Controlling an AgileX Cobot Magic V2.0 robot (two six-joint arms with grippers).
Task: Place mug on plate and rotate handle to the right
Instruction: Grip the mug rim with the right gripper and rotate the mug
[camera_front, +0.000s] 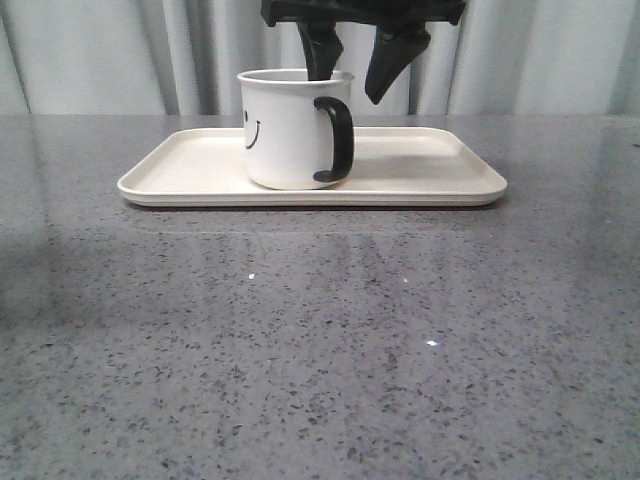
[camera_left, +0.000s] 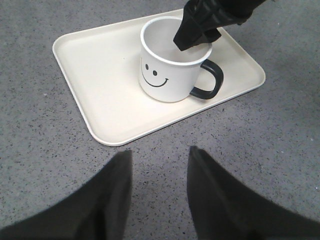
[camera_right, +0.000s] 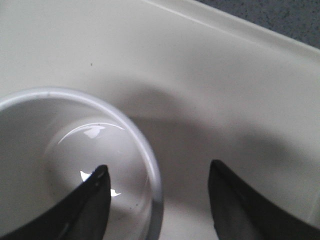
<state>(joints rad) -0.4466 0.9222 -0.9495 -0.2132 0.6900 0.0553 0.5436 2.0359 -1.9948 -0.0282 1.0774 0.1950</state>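
Grey table: open right gripper (camera_front: 352, 70) straddles rim of mug (camera_front: 290, 135) on plate (camera_front: 180, 170).

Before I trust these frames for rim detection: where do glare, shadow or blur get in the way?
Front view: the table mirrors the plate; sharp overall. Left wrist view: the left gripper is dark and soft-edged; the mug is crisp. Right wrist view: bright glints inside the mug, a broad soft shadow on the plate, the right gripper fingers blurred.

I see the white cylindrical smiley-face mug (camera_front: 292, 128) standing upright on the flat cream rectangular tray (camera_front: 180, 165), near its middle, its glossy black loop handle (camera_front: 336, 140) facing me, slightly right.
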